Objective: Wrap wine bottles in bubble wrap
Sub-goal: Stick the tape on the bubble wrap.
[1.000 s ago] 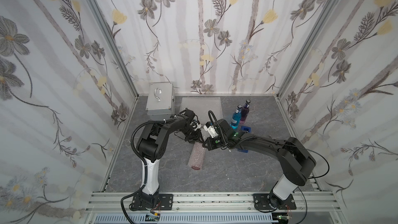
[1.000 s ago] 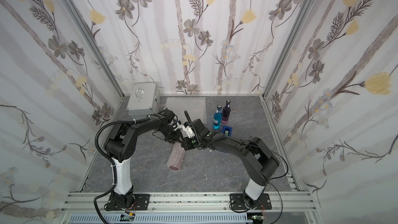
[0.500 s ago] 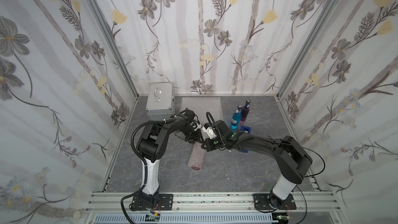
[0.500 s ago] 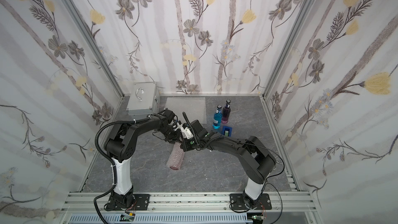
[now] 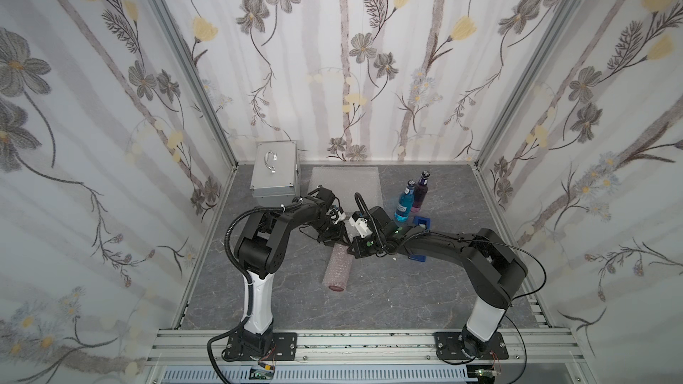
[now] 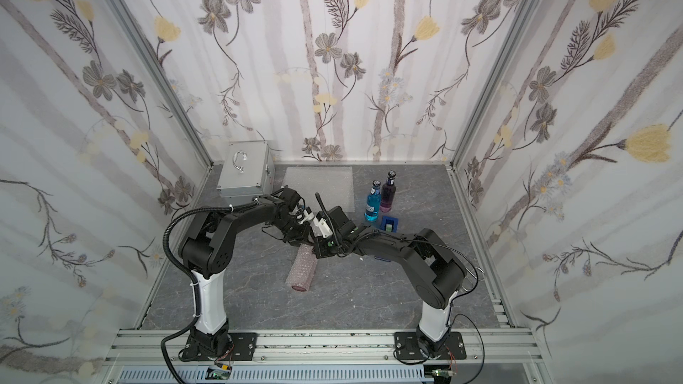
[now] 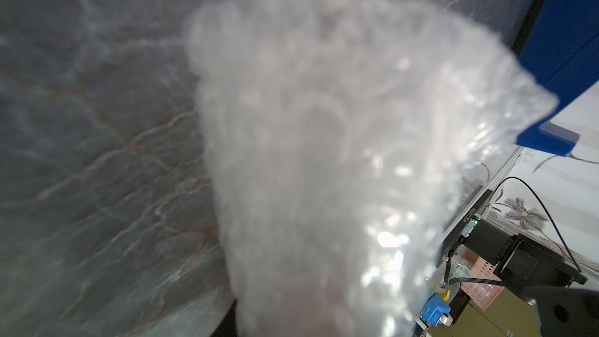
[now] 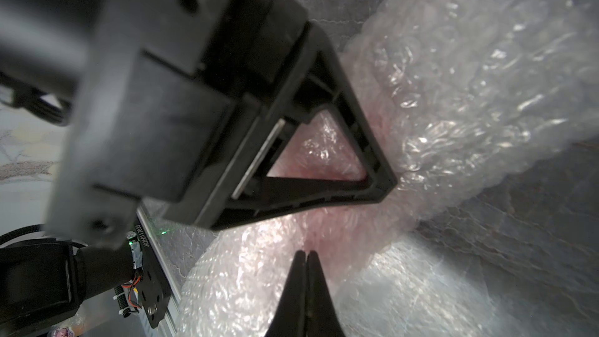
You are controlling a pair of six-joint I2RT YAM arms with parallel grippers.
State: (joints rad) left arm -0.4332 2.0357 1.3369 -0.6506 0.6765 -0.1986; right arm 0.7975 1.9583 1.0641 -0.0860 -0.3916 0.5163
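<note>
A bottle with red liquid lies on the table rolled in bubble wrap (image 5: 338, 269) (image 6: 303, 271). My left gripper (image 5: 340, 240) is shut on the far, neck end of this roll; the wrap (image 7: 324, 157) fills the left wrist view and hides the jaws. In the right wrist view one left finger (image 8: 372, 157) lies against the pinkish wrap (image 8: 470, 76). My right gripper (image 8: 306, 254) is shut, tips together and nothing between them, resting against the roll just beside the left one (image 5: 351, 249). The blue bottle (image 5: 404, 203) and the purple bottle (image 5: 421, 192) stand bare at the back right.
A flat sheet of bubble wrap (image 5: 345, 182) lies at the back centre. A silver metal case (image 5: 275, 175) stands in the back left corner. A blue tape dispenser (image 5: 422, 222) sits just in front of the two standing bottles, close to my right forearm.
My right gripper has edged slightly left toward the wrapped roll. The roll and my left gripper have stayed in place.
</note>
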